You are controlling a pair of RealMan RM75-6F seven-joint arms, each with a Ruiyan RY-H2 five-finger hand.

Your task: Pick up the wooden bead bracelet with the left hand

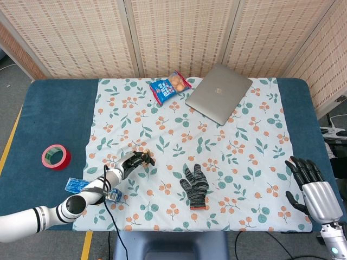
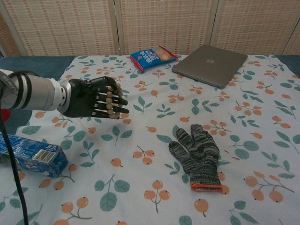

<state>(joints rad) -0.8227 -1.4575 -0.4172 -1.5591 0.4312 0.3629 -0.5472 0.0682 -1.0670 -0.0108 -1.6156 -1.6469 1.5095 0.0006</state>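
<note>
The wooden bead bracelet (image 2: 110,100) is a ring of tan beads draped across the fingers of my black left hand (image 2: 93,97), which grips it above the floral cloth at the left. In the head view the same left hand (image 1: 133,161) shows the bracelet (image 1: 147,158) at its fingertips. My right hand (image 1: 312,187) hangs off the table's right front corner, its fingers spread and holding nothing; the chest view does not show it.
A grey knitted glove (image 2: 197,154) lies on the floral cloth (image 1: 244,135) right of my left hand. A blue packet (image 2: 30,154) lies under my left forearm. Red tape roll (image 1: 56,157) at the left, snack bag (image 1: 170,86) and laptop (image 1: 218,93) at the back.
</note>
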